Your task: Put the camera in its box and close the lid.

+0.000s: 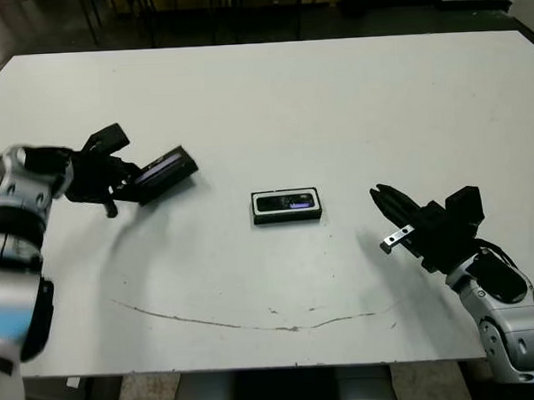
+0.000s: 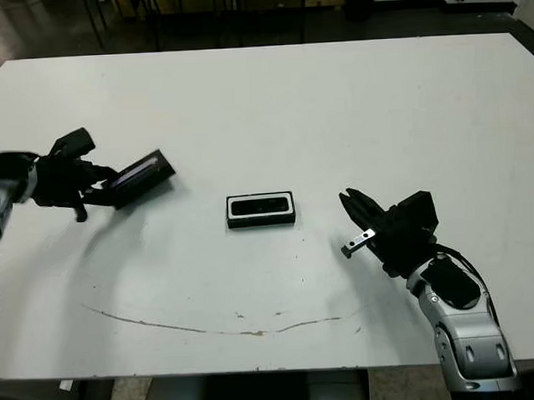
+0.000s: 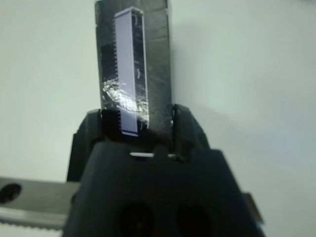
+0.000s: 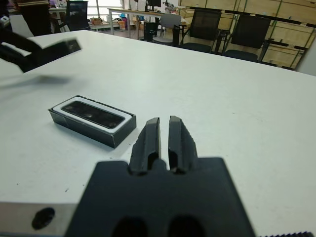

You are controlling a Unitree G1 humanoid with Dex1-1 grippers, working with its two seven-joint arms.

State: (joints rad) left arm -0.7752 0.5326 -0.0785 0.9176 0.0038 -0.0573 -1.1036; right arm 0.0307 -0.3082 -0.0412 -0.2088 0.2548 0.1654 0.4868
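The box (image 1: pixel 287 206) sits at the table's middle, black outside with a white lining. The camera (image 1: pixel 287 202) lies inside it, a black bar with bluish glints. My left gripper (image 1: pixel 127 184) is at the left, shut on the lid (image 1: pixel 166 173), a flat black cover with a grey-bluish stripe (image 3: pixel 131 74), held a little above the table and pointing toward the box. My right gripper (image 1: pixel 384 202) hovers to the right of the box, fingers (image 4: pixel 160 136) shut and holding nothing, apart from the box (image 4: pixel 93 118).
A thin dark scratch (image 1: pixel 255 323) curves across the table (image 1: pixel 333 100) near its front edge. Chairs and desks (image 4: pixel 212 27) stand beyond the far edge.
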